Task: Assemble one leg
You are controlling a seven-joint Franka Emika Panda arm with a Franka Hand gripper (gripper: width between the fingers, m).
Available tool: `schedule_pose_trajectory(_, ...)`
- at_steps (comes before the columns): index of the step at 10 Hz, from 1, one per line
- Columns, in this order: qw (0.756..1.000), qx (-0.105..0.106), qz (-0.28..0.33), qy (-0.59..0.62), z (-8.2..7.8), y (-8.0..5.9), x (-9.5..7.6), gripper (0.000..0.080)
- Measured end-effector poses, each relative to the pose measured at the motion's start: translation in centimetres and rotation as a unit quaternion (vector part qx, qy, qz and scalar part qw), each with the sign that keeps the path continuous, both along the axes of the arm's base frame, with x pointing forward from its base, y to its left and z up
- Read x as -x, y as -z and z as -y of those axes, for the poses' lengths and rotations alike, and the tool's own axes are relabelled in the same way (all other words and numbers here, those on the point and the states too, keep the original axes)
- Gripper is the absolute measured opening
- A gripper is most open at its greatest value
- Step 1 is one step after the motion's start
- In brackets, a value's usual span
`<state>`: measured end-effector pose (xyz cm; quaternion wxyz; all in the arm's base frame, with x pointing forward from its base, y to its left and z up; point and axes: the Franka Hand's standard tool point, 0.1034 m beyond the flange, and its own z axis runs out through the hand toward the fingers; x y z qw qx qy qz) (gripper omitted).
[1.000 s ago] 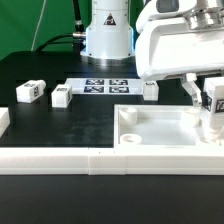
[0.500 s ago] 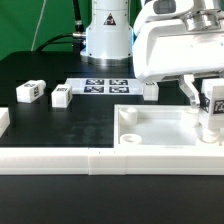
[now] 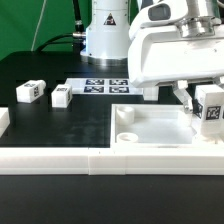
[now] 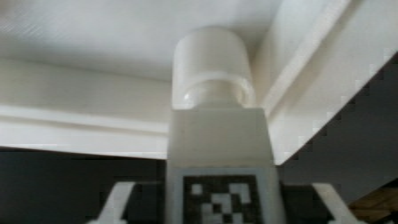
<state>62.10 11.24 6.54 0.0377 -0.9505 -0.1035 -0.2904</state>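
My gripper [image 3: 204, 106] is shut on a leg [image 3: 212, 112], a small white block with a marker tag. It holds the leg upright over the near right corner of the large white tray-like part [image 3: 160, 127]. In the wrist view the leg [image 4: 217, 120] points its rounded peg end at the tray's inner corner [image 4: 107, 95], with a finger [image 4: 125, 205] on each side of it. I cannot tell whether the leg touches the tray. Two more legs [image 3: 29, 91] [image 3: 62, 96] lie on the black table at the exterior view's left.
The marker board [image 3: 100, 85] lies in front of the robot base. Another small white part [image 3: 148, 93] sits half hidden behind my gripper. A long white rail [image 3: 60, 160] runs along the front, and a white block [image 3: 3, 120] stands at the left edge.
My gripper with the leg has shifted a little toward the exterior view's left and slightly lower over the tray corner. The tray has also shifted slightly left; the other parts have not moved.
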Motion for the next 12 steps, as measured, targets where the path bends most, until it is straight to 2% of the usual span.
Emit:
schedule_pose_trajectory(6, 1.0, -0.001, 0.0, 0.0, -0.08, 0.23, -0.04, 0.0287)
schedule_pose_trajectory(7, 1.0, -0.001, 0.0, 0.0, -0.08, 0.26, -0.02, 0.0393)
schedule_pose_trajectory(8, 1.0, -0.001, 0.0, 0.0, -0.08, 0.26, -0.02, 0.0532)
schedule_pose_trajectory(9, 1.0, -0.001, 0.0, 0.0, -0.08, 0.26, -0.02, 0.0612)
schedule_pose_trajectory(12, 1.0, -0.001, 0.0, 0.0, -0.07, 0.26, -0.02, 0.0648)
